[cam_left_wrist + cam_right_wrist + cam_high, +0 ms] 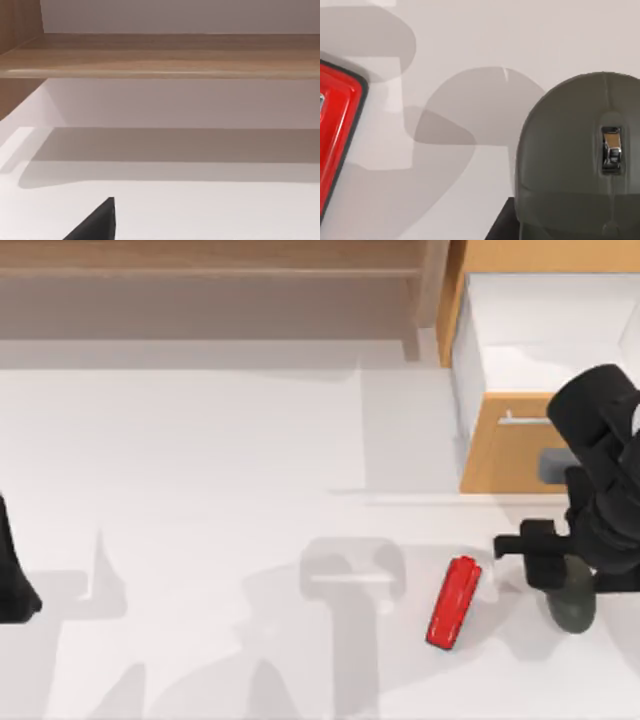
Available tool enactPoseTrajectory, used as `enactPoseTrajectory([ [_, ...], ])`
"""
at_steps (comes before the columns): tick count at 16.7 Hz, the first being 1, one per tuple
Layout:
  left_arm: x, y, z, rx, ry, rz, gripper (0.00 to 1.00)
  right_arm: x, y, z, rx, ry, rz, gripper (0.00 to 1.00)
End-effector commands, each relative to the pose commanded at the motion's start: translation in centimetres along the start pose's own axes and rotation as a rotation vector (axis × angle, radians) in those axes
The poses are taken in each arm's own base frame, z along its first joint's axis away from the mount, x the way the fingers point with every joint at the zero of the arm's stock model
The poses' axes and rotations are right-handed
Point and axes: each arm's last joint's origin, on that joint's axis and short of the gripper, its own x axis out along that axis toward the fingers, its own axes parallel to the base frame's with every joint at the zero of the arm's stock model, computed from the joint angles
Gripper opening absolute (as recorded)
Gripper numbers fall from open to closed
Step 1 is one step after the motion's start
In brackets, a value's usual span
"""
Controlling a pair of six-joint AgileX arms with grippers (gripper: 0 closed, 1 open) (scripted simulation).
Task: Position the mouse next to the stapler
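Light is even and bright across the white counter [200, 490], with no glare. Soft grey shadows of the arms fall across it in overlapping layers, the clearest just left of the stapler [454, 602]. The top view is slightly soft, its edges undistorted. In the right wrist view the mouse [580, 155] shows a faint sheen on its wheel, with pale layered shadows beside it

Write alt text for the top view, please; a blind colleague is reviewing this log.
A red stapler lies tilted on the white table, with a dark grey mouse apart on its right, under the right arm's claw. The left arm sits at the left edge; a wooden drawer unit stands at upper right.
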Motion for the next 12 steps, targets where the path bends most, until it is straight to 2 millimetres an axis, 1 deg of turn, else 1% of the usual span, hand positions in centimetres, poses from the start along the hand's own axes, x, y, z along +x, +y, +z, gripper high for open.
enactPoseTrajectory([
  [12, 0.0, 0.0, 0.0, 0.0, 0.0, 0.0, 1.0, 0.0, 0.0, 0.0, 0.0, 0.0, 0.0, 0.9],
])
